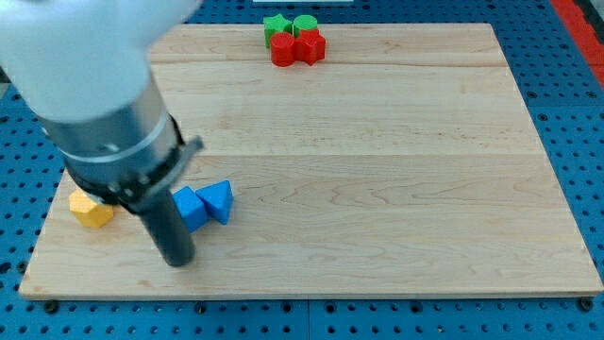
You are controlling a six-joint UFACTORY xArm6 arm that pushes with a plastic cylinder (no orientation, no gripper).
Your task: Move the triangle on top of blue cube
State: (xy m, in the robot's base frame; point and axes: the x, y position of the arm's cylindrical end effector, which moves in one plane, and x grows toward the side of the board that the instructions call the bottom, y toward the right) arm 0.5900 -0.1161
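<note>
A blue triangle (218, 200) lies near the view's bottom left on the wooden board (377, 170). A blue cube (191, 208) sits right beside it on its left, touching it and partly hidden by the rod. My tip (177, 261) rests on the board just below and left of the blue cube. The rod and the arm's body cover the board's left part.
A yellow block (92, 209) lies at the left edge, partly hidden by the arm. At the view's top stand a green star-like block (276, 25), a green round block (304, 24) and a red block cluster (297, 47).
</note>
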